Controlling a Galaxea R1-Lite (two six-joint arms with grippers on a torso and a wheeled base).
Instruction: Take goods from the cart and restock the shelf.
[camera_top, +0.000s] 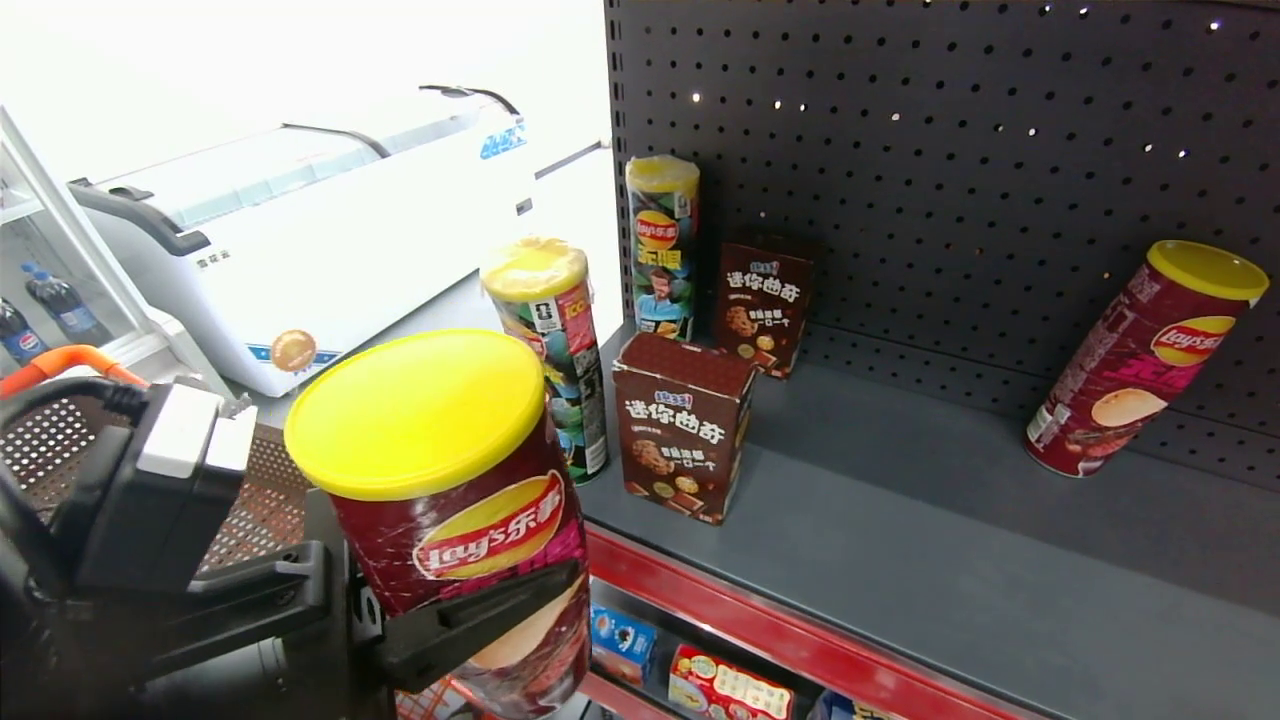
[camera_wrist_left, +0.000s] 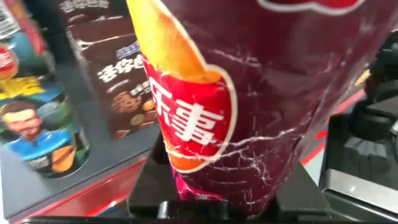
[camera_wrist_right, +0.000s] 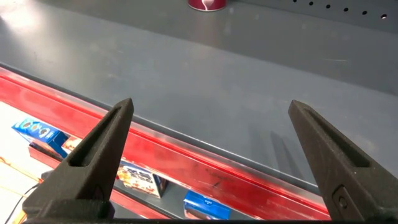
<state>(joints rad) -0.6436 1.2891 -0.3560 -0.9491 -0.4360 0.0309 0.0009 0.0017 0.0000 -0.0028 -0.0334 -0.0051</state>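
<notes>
On the grey shelf (camera_top: 900, 540): two brown cookie boxes, front box (camera_top: 680, 440) and rear box (camera_top: 765, 310); two multicolour chip cans, near can (camera_top: 548, 350) and far can (camera_top: 662, 245); one maroon chip can (camera_top: 1140, 360) upright near the pegboard (camera_top: 950, 150). A second maroon one, the held can (camera_top: 450, 500), is just off the shelf's front edge, lid up, its lower body pinched between the left gripper (camera_top: 460, 610) jaws. Over the shelf's red lip (camera_wrist_right: 186, 155), the right gripper (camera_wrist_right: 210, 106) jaws are spread wide.

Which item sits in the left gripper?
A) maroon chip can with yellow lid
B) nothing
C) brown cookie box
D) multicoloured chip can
A: the left gripper is clamped around the maroon cylindrical chip can with a yellow plastic lid.
</notes>
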